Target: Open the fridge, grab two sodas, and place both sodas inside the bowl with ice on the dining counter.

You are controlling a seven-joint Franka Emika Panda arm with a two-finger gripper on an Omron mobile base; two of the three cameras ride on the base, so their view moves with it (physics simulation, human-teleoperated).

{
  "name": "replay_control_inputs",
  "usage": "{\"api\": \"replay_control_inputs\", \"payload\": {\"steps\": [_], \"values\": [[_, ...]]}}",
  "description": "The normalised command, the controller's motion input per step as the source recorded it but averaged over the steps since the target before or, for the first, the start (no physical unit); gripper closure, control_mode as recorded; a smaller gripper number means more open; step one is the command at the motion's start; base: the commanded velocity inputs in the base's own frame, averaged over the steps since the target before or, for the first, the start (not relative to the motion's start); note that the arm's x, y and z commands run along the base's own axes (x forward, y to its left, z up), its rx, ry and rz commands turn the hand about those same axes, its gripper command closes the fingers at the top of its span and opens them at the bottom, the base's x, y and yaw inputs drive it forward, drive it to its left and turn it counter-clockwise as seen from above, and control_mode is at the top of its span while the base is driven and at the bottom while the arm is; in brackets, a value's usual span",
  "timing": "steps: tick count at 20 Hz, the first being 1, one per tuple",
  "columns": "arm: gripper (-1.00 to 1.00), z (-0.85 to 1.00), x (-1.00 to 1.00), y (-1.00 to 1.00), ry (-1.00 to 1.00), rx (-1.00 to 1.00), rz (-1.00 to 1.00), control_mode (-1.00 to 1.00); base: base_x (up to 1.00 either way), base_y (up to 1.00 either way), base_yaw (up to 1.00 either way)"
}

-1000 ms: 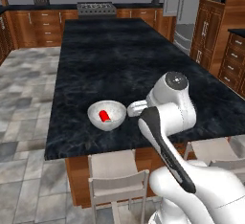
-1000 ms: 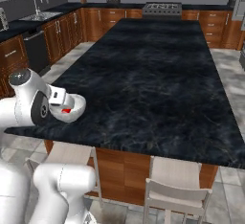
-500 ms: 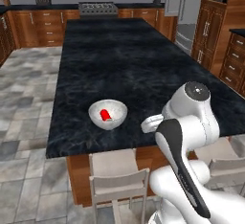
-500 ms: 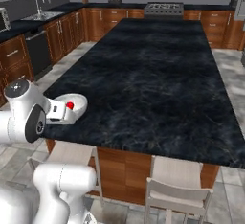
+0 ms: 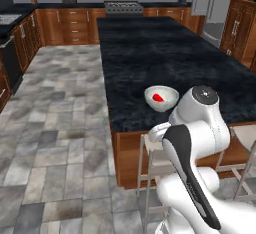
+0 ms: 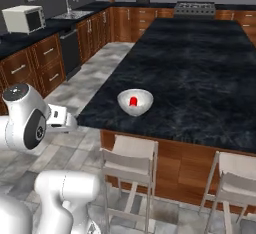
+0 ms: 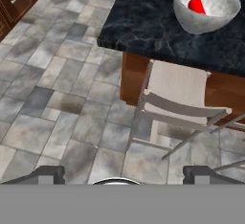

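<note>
Kitchen floor tiles are lying under the end effector (image 7: 122, 173), its fingers standing wide apart and gripping nothing. Beyond a chair (image 7: 179, 101), the white bowl (image 7: 206, 6) is sitting near the tabletop (image 7: 143, 22) edge, cradling the red can (image 7: 196, 5). Swinging back carelessly risks bumping the chair.

The whole scene has slid across both base views, so the base has driven and the cameras went with it: the long black marbled stone dining counter (image 5: 165, 53) and the small round white bowl (image 5: 161, 98) holding the small red can (image 5: 158, 97) now lie further right in the left base view. The white arm has drawn back off the counter; its open gripper (image 7: 122, 173) now hangs over the grey tiled floor (image 7: 62, 98) near a pale wooden stool (image 7: 177, 98).
</note>
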Motion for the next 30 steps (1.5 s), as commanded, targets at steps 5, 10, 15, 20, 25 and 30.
{"api": "replay_control_inputs", "payload": {"steps": [5, 10, 15, 20, 25, 30], "values": [[-1.00, 0.00, 0.00, 0.00, 0.00, 0.00, 0.00, 1.00, 0.27, 1.00, -0.03], [-1.00, 0.00, 0.00, 0.00, 0.00, 0.00, 0.00, 1.00, 0.61, 1.00, -0.21], [-1.00, 0.00, 0.00, 0.00, 0.00, 0.00, 0.00, 1.00, 0.57, 0.98, -0.38], [-1.00, 0.00, 0.00, 0.00, 0.00, 0.00, 0.00, 1.00, 0.54, 0.89, -0.43], [-1.00, 0.00, 0.00, 0.00, 0.00, 0.00, 0.00, 1.00, 0.76, 0.99, -0.31], [-1.00, 0.00, 0.00, 0.00, 0.00, 0.00, 0.00, 1.00, 0.87, 1.00, -0.18]]}}
